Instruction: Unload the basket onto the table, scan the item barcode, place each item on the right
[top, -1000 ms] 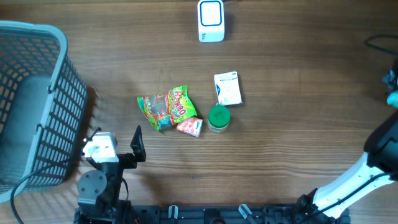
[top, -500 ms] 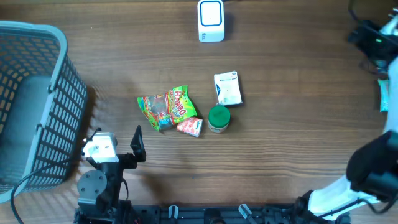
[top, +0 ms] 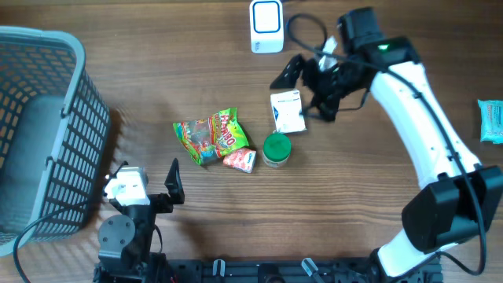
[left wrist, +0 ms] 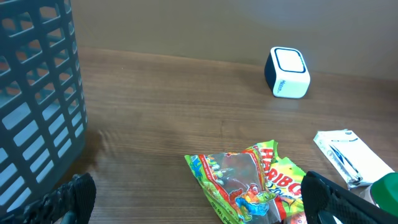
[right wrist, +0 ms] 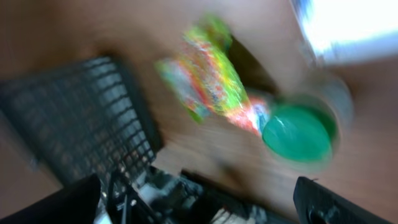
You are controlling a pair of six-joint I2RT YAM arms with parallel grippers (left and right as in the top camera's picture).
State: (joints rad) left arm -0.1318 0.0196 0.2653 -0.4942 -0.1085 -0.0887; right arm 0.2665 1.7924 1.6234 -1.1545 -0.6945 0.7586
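Right arm [top: 420, 110] has swung in from the right edge of the worktop [top: 377, 204] and now reaches over the far middle. The right gripper [top: 302, 94] hangs at the far right corner of the white box [top: 288, 114], its jaws spread wide. Neither jaw touches the box. The items have not shifted.

White box lies flat, on the near side of the scanner [top: 266, 25] and well apart from it. The scanner stands at the far edge. Just near of the box stands the green-lidded jar [top: 276, 148], with a small red-and-white packet [top: 240, 159] just to its left. The gummy bag [top: 208, 135] lies left of those. A teal packet [top: 492, 120] sits alone at the right edge.

Right wrist view is motion-blurred; only the green lid, the bag and the basket [top: 47, 126] can be made out.

Left gripper [left wrist: 199, 191] is at the near left beside the basket, unchanged, jaws spread and holding nothing.
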